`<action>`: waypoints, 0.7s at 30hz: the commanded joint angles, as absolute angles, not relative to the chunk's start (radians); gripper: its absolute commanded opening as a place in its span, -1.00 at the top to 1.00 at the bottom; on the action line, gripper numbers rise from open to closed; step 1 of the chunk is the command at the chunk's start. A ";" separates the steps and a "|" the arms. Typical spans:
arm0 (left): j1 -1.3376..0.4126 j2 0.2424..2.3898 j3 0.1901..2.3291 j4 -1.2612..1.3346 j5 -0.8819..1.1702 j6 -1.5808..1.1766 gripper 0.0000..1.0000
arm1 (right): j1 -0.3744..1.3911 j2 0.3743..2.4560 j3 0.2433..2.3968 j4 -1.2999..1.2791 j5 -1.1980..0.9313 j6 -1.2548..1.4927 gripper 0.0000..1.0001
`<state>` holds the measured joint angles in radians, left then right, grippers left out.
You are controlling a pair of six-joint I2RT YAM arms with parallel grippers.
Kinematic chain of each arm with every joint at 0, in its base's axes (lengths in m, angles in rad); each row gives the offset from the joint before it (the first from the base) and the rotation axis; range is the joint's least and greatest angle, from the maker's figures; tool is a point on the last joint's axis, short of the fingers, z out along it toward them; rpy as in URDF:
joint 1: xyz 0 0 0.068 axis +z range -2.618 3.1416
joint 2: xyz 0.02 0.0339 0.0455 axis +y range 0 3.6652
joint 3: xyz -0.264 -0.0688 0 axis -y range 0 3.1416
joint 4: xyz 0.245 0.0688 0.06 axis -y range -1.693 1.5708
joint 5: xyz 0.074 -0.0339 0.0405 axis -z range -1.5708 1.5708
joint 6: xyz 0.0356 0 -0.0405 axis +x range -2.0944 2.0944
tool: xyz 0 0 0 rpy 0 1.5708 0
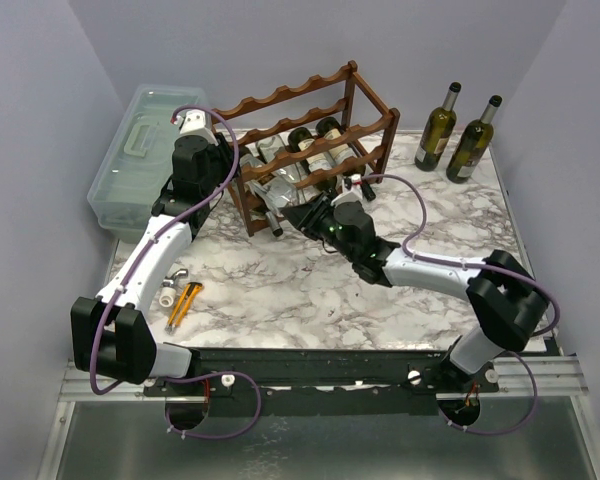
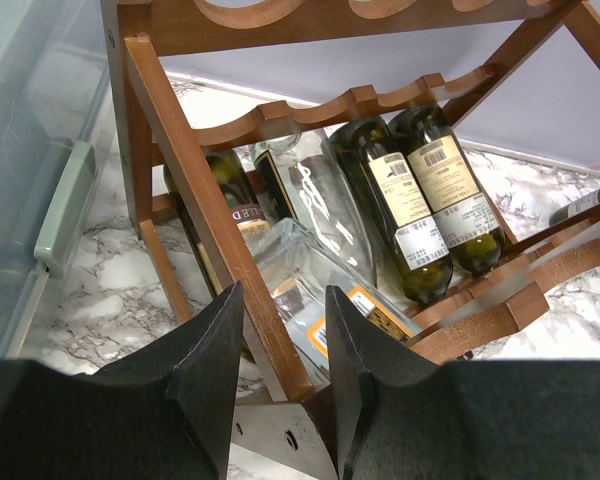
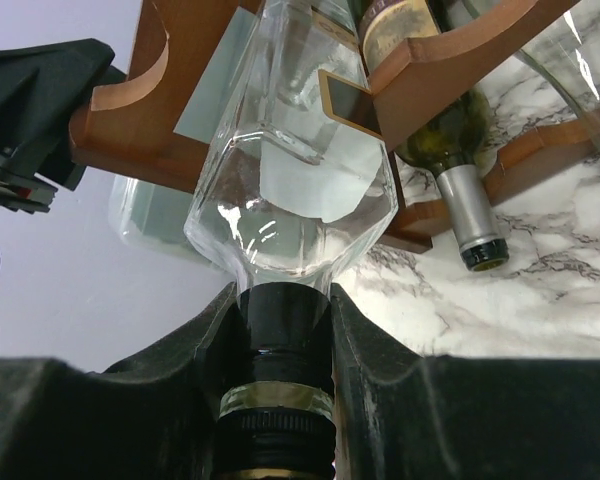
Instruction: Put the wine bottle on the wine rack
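**Wine bottle** (image 3: pixel 290 190): clear glass with angular, faceted shoulders, a pale label and a black neck band. Its body lies low in the left end of the wine rack (image 2: pixel 177 150), between reddish-brown scalloped rails, and its neck projects toward the near side. The right gripper (image 3: pixel 280 320) pinches the black neck, one finger on each side. The left gripper (image 2: pixel 285 300) is closed around the rack's top left side rail. Dark green bottles (image 2: pixel 420 200) lie in the rack to the right of the clear one.
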<state>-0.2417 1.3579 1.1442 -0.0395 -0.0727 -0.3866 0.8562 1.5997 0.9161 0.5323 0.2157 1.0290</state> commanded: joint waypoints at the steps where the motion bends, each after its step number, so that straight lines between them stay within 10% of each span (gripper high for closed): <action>1: -0.284 1.389 1.140 -0.101 0.067 -0.409 0.25 | 0.913 1.637 0.971 0.858 0.418 1.028 0.99; 21: -0.277 1.337 1.138 -0.116 0.014 -0.270 0.25 | 0.986 1.969 1.021 1.200 0.575 0.996 0.99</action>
